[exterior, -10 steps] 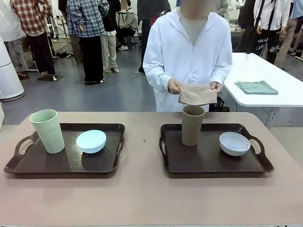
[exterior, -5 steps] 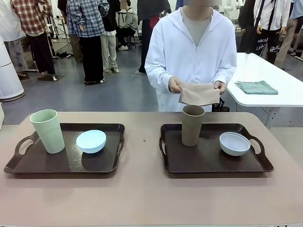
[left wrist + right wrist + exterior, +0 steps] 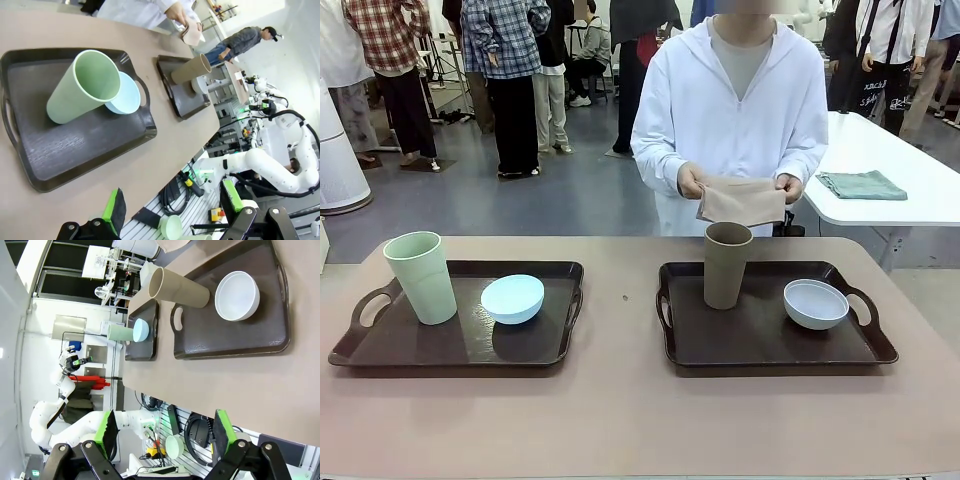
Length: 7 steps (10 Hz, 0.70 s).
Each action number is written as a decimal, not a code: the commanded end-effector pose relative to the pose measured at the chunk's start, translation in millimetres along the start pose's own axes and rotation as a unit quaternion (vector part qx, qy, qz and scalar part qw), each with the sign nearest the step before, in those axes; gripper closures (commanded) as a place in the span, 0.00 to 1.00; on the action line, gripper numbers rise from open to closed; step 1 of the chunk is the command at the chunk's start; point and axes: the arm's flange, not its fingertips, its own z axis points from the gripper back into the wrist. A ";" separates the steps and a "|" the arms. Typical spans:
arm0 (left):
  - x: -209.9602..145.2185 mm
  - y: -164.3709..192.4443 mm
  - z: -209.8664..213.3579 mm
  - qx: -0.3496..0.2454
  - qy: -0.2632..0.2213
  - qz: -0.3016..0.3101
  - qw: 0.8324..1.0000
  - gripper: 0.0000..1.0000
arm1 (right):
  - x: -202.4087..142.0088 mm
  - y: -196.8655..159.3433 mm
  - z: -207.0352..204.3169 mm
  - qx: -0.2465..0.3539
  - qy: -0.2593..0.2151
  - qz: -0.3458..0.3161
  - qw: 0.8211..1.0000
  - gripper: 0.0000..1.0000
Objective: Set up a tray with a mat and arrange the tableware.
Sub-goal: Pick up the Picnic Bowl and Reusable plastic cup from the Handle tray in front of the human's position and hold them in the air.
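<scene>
Two grippers (image 3: 172, 202) (image 3: 165, 432), two trays (image 3: 440, 342) (image 3: 760, 342), two cups (image 3: 422, 277) (image 3: 727, 265), two bowls (image 3: 512, 298) (image 3: 815, 303)

The left tray (image 3: 390, 350), dark brown with handles, carries 1 upright pale green cup (image 3: 421, 277) and 1 light blue bowl (image 3: 512, 298). The right tray (image 3: 760, 345) carries 1 upright brown cup (image 3: 727, 264) and 1 whitish-blue bowl (image 3: 816, 303). A folded beige mat (image 3: 741, 200) is held in the air behind the brown cup.

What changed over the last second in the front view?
The person in the white hooded jacket shifted slightly toward picture right, carrying the folded beige cloth mat along. The dark brown left tray, right tray, pale green plastic cup, brown plastic cup, light blue bowl and whitish-blue bowl stayed put.
</scene>
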 end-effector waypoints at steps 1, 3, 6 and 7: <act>-1.1 -1.1 0.4 -0.003 -0.003 -0.001 1.000 0.00 | 0.4 -0.7 0.5 0.007 -0.002 0.003 1.000 0.00; -1.1 -1.1 0.4 -0.003 -0.003 -0.001 1.000 0.00 | 0.4 -0.7 0.5 0.007 -0.002 0.003 1.000 0.00; -1.1 -1.1 0.4 -0.003 -0.003 -0.001 1.000 0.00 | 0.4 -0.7 0.5 0.007 -0.002 0.003 1.000 0.00; -1.1 -1.1 0.4 -0.003 -0.003 -0.001 1.000 0.00 | 0.4 -0.7 0.5 0.007 -0.002 0.003 1.000 0.00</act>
